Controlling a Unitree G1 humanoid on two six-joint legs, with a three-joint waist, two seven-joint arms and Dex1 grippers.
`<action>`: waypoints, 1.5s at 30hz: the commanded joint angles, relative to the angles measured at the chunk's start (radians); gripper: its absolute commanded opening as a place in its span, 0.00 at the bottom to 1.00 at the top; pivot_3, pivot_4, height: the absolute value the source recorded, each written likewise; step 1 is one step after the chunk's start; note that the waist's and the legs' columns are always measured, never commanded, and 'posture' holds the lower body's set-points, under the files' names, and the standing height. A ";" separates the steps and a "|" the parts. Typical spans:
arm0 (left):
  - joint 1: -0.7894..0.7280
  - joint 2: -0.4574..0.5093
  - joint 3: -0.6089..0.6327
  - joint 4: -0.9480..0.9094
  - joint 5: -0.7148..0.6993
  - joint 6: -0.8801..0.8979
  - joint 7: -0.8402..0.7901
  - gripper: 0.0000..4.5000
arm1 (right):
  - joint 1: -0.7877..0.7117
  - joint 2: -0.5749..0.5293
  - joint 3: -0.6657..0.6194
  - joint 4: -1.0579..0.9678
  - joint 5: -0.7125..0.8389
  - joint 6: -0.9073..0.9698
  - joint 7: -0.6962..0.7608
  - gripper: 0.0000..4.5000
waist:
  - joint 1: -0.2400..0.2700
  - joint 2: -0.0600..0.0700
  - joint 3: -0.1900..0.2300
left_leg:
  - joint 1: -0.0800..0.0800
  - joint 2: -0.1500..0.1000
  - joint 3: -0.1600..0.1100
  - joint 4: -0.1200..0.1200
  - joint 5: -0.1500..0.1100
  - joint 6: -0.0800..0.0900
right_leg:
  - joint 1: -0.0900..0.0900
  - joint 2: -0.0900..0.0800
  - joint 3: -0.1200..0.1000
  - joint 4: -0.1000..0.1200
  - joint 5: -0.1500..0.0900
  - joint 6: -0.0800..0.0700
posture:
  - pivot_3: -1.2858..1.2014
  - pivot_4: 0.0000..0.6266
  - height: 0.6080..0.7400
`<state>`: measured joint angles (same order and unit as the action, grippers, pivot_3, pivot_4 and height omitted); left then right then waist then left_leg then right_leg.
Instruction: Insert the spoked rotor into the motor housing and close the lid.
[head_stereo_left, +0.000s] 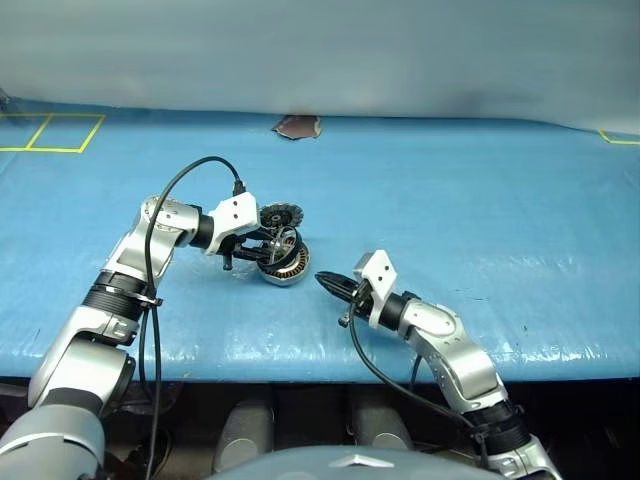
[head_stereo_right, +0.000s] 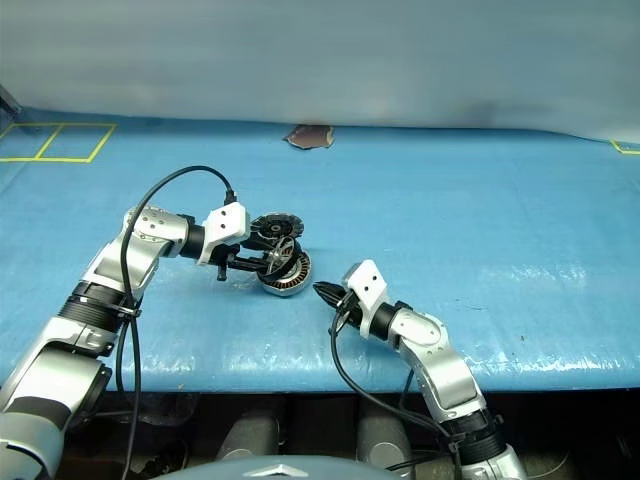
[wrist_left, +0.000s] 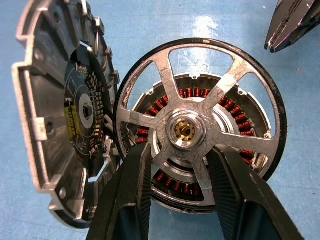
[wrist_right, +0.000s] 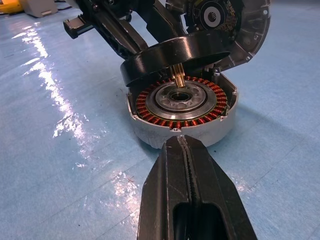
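Black fingers (wrist_left: 130, 200) of our left gripper (wrist_left: 182, 192) sit closest to us at the bottom of the left wrist view. They are partly open and pinch the spoked rotor (wrist_left: 200, 112) by its spokes, one finger on each side of the hub. The rotor hangs tilted just above the motor housing (wrist_right: 182, 107), which sits on the blue table (head_stereo_left: 480, 200) near the middle of the left eye view. Its little brass pin points down close to the bearing hole. The lid (wrist_left: 55, 115) stands up open at the housing's edge. Our right gripper (head_stereo_left: 330, 283) is shut tight and holds nothing, just beside the housing. We think we should level the rotor first, line the pin up with the hole, then go down slowly. If it tips, it could jam on the copper windings.
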<state>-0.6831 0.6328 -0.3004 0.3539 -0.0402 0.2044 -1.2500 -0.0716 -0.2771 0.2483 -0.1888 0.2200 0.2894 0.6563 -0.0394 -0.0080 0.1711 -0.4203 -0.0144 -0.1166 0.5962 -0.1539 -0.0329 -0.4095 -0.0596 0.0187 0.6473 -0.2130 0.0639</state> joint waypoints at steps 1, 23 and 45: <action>-0.033 0.013 0.024 0.002 0.007 -0.022 0.003 0.31 | -0.013 0.004 0.002 -0.008 0.002 -0.024 0.007 0.00 | 0.000 0.000 0.000 | 0.000 0.000 0.000 0.000 0.000 0.000 | 0.000 0.000 0.000 0.000 0.000 0.000 | 0.52 0.24 1.00; -0.077 -0.006 0.005 0.052 0.044 -0.049 -0.016 0.31 | -0.011 0.013 -0.003 -0.002 -0.013 -0.034 -0.008 0.00 | 0.000 0.000 0.000 | 0.001 0.000 0.000 0.002 0.000 0.000 | 0.001 0.000 0.000 0.002 0.000 0.000 | 0.52 0.24 1.00; -0.053 0.008 0.046 0.029 0.026 -0.051 -0.016 0.66 | -0.019 0.013 -0.004 0.013 -0.019 -0.046 -0.021 0.00 | 0.000 0.000 0.000 | 0.001 0.000 0.000 0.002 0.000 0.000 | 0.001 0.000 0.000 0.003 0.000 0.000 | 0.52 0.24 1.00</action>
<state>-0.7308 0.6297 -0.2887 0.4180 0.0119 0.1493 -1.2648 -0.0768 -0.2679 0.2492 -0.1642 0.1987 0.2653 0.6332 -0.0398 -0.0080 0.1711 -0.4191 -0.0144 -0.1165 0.5979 -0.1538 -0.0328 -0.4088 -0.0594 0.0190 0.6499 -0.2129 0.0640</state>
